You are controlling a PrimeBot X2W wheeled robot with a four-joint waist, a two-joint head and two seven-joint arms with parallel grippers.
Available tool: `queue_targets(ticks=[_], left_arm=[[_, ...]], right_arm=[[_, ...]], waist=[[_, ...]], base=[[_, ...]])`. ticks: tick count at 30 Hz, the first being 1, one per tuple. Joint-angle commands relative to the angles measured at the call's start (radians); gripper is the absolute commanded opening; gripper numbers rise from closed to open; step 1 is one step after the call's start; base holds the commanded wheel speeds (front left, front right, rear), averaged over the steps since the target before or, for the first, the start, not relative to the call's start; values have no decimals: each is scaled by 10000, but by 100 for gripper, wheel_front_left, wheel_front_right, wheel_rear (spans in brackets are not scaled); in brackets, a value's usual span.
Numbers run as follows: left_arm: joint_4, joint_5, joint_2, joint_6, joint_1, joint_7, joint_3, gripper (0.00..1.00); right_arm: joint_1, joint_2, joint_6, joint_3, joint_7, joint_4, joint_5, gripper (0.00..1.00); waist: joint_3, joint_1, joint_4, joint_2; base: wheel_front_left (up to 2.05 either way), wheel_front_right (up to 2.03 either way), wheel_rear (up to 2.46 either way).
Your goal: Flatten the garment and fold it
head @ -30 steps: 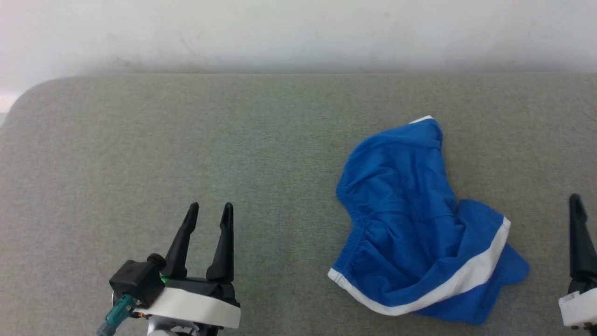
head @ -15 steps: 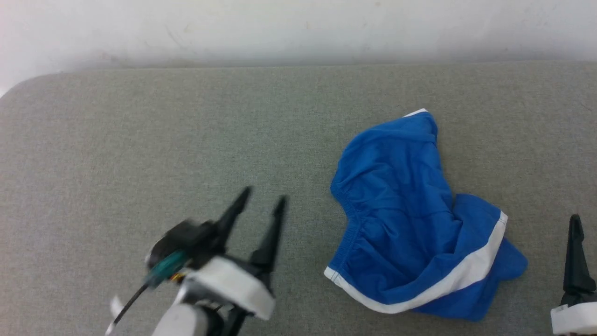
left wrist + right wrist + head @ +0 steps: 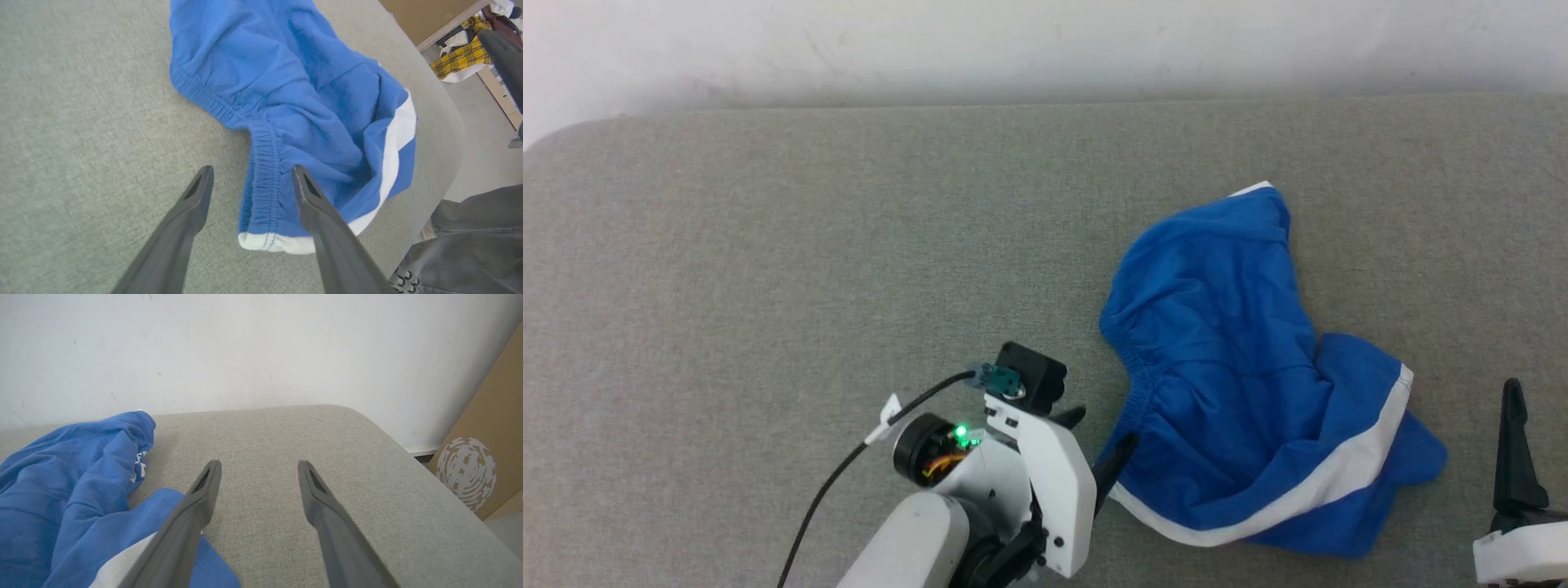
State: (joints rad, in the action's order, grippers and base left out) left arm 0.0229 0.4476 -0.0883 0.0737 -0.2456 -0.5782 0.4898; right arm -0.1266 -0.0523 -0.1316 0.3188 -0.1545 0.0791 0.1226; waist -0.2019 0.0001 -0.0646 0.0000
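The garment is a pair of bright blue shorts with a white side stripe, lying crumpled on the right half of the grey cushion. My left gripper is at its lower left corner and stands open. In the left wrist view the gathered waistband runs between the two spread fingers of the left gripper. My right gripper is open over bare cushion just right of the garment, whose white lettering shows on a fold. One right finger stands at the lower right.
A white wall runs behind the cushion. The cushion's rounded right end drops off beside a cardboard box. In the left wrist view a person's grey trouser leg and a heap of clothes lie beyond that edge.
My left arm has swung right across the cushion and turned, bringing its open fingers to the garment's waistband corner. The head view has shifted slightly. The garment lies as before.
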Motion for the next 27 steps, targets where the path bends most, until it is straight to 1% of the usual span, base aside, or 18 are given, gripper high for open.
queue_targets(ticks=[1,3,7,8,11,12,13,14,16,18,21,25,27], left_arm=[[229,6,-57,-143,34,-294,70,100],[566,102,-52,-301,136,-619,82,100],[1308,674,103,-578,313,-1209,38,100],[1308,674,103,-578,313,-1209,38,100],[1900,917,184,-723,342,-1587,158,100],[2081,967,200,-720,345,-1713,238,93],[2219,1023,217,-710,343,-1776,298,44],[2318,1109,237,-689,343,-1775,329,0],[2423,1312,276,-623,341,-1653,353,0],[2415,1476,309,-666,275,-1297,253,0],[2193,1275,273,-675,-118,-504,77,0],[1331,831,-201,-694,-647,764,-509,0],[685,723,-513,-808,-652,1332,-949,0]], right_arm=[[148,20,9,-31,-58,-64,-2,100],[177,20,9,-72,-68,-130,-5,100],[240,20,9,-171,-66,-206,6,100],[240,20,9,-171,-66,-206,6,100],[306,20,9,-235,-81,-257,37,100],[329,20,9,-255,-90,-281,45,100],[351,20,9,-267,-101,-311,56,100],[371,20,9,-274,-113,-344,68,100],[395,20,9,-265,-143,-410,88,100],[412,20,9,-224,-186,-488,100,100],[448,20,9,-207,-203,-569,100,100],[513,20,9,-223,-200,-559,6,100],[520,20,9,-191,-174,-512,-53,100]], waist=[[-27,-1,57,0],[-36,-1,104,0],[-70,-1,190,0],[-70,-1,190,0],[-141,-1,253,0],[-170,-1,276,0],[-193,-1,294,0],[-211,-1,308,0],[-226,-1,315,0],[-218,-1,277,0],[-167,-1,154,0],[-85,-1,-39,0],[-56,-1,-155,0]], base=[[0,0,0],[0,0,0],[0,0,0],[0,0,0],[0,0,0],[0,0,0],[0,0,0],[0,0,0],[0,0,0],[0,0,0],[0,0,0],[0,0,0],[0,0,0]])
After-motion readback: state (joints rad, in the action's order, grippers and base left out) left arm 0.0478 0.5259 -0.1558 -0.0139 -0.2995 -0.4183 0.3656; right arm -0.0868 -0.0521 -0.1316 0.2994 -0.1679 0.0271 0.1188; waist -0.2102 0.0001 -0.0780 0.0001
